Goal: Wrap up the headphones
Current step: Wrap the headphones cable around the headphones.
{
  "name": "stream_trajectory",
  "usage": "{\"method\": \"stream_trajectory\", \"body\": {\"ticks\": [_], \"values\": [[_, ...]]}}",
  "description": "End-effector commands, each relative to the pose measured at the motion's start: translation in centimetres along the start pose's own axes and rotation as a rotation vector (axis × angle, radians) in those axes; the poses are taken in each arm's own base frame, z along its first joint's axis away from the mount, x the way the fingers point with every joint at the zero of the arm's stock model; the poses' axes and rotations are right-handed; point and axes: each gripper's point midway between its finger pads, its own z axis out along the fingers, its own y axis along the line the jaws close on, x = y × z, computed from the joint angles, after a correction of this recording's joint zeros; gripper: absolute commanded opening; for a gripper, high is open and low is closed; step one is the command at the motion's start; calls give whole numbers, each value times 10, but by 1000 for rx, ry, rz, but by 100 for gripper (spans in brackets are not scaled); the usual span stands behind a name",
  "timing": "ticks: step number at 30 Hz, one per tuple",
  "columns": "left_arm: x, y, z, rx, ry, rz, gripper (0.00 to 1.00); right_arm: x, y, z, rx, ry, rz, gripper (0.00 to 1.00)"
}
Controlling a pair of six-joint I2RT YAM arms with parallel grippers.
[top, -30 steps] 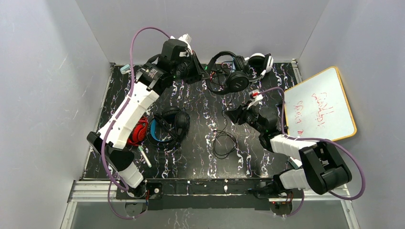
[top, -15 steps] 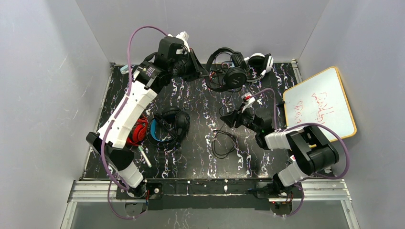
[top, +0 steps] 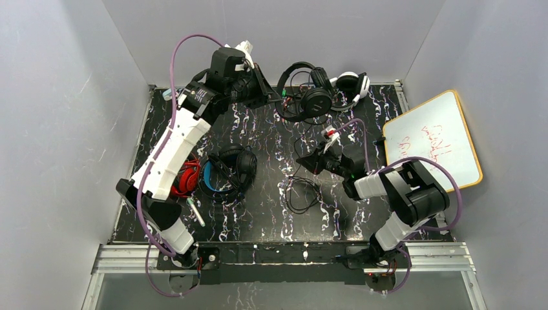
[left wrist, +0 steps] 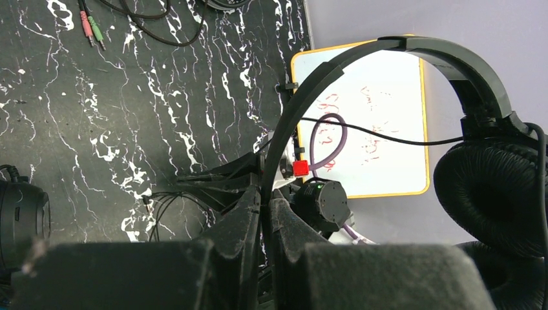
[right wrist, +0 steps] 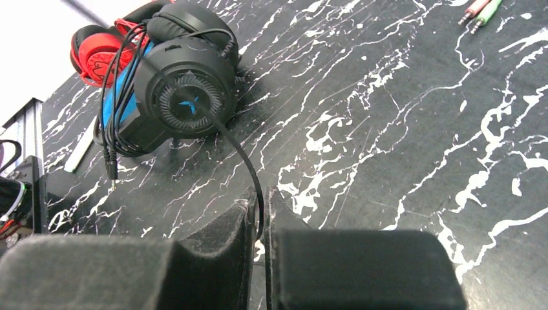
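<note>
The black headphones [top: 310, 97] are held up over the far side of the tabletop [top: 258, 139], and their headband [left wrist: 400, 48] is clamped tight in the left claw [left wrist: 265, 200]. Nearer, in the middle, the right claw [right wrist: 260, 206] is held low over the tabletop. Its fingers are almost together, and a thin cable [right wrist: 249, 168] is pinched between them. From which pair this cable comes cannot be told for sure. A loose heap of cable [top: 302, 194] is seen lying on the tabletop just near the right claw, so the winding of this pair is judged to be hardly begun. On the left, the black pair with the blue band [right wrist: 184, 97] is laid beside the red pair [right wrist: 97, 55]. Cable is looped round the blue pair, so that one looks done. How the red pair is wrapped cannot be seen well. More winding is left to be done.
</note>
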Motion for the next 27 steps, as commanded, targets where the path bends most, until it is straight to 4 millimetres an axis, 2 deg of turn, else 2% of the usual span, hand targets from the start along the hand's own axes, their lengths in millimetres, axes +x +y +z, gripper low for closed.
{"method": "stream_trajectory", "body": {"ticks": [1,3,7,10,15,18,22,27], "values": [[-14,-23,-13,89,-34,-12,0,-21,9,11,-83,-50,-42,22],[-14,-24,-11,95,-28,-18,0,-18,9,15,-103,-37,-32,27],[-13,-25,-10,98,-24,-21,0,-17,6,24,-123,-32,-9,25],[-14,-22,-9,92,-25,-23,0,-13,8,27,-147,-18,9,2],[-15,-11,-2,60,-27,-45,0,-9,12,20,-144,-9,40,1],[-16,-6,7,46,-24,-87,0,2,18,14,-144,29,82,1],[-28,14,21,-32,-69,-165,0,21,30,-1,-135,83,111,1],[-59,57,26,-229,-255,-281,0,41,51,-14,-135,186,151,1]]}}
